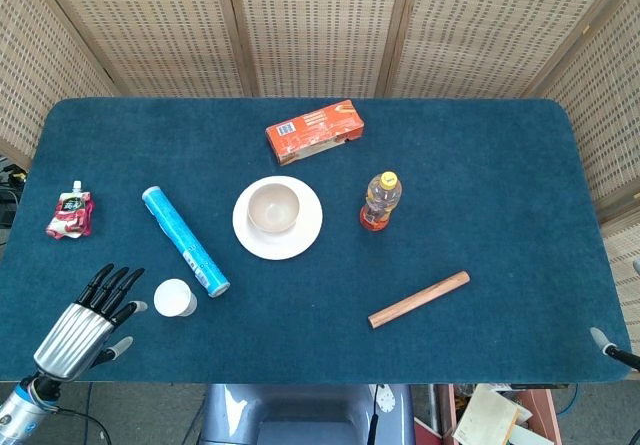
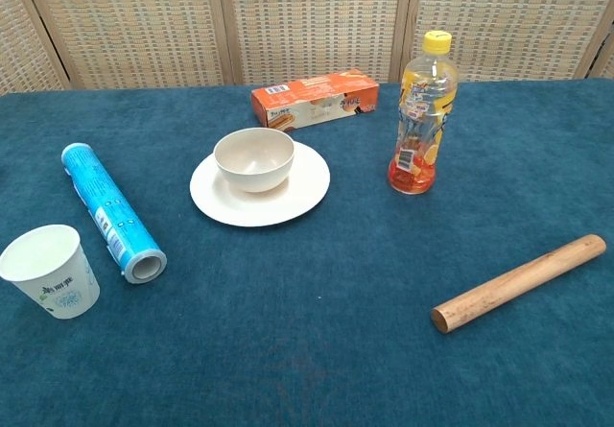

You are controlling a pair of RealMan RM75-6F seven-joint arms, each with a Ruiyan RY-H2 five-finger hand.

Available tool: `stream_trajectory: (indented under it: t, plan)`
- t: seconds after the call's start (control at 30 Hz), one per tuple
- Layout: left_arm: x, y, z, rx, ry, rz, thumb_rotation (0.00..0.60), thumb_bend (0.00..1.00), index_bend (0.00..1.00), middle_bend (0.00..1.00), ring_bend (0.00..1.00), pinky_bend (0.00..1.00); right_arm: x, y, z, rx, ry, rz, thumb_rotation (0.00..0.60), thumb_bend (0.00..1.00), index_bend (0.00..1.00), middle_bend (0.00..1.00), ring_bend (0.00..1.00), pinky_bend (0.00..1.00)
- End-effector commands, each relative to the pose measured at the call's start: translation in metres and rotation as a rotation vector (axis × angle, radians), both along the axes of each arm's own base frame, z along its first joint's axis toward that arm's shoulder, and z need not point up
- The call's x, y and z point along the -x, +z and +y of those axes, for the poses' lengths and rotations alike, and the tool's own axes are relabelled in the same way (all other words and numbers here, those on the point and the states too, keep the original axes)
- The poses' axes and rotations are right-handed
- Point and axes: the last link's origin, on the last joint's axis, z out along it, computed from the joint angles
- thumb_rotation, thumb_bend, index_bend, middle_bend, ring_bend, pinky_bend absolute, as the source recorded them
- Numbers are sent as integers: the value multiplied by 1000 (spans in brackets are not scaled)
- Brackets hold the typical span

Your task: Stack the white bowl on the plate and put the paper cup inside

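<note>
Left hand (image 1: 78,325) at near table corner, fingers spread, holding nothing. Right hand barely peeks in at far right edge, state unclear. One paper cup (image 2: 51,270) upright, mouth up, just right of left hand. One white bowl (image 2: 254,158) upright, sits on one plate (image 2: 305,193), farther right and beyond. Blue carpeted table (image 1: 480,165), wicker screens (image 1: 320,25) behind.

orange box (image 2: 315,98): print, too small to read
paper cup (image 2: 52,271): blue mark, unreadable
bottle (image 2: 420,115): label, possibly juice, illegible
</note>
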Motion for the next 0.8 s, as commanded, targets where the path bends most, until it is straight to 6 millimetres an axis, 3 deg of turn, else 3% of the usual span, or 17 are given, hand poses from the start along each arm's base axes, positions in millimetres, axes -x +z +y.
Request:
stream_trajectory:
  t: [0.03,0.8]
  plan:
    - [8,-5,0,15,29,-6,600,202,384,0,0,0,-1,0,0,-1,3,1,600,170,0,0,0,0]
    - [12,-51,44,61,77,48,600,263,422,0,0,0,-1,1,1,1,6,-7,600,170,0,0,0,0]
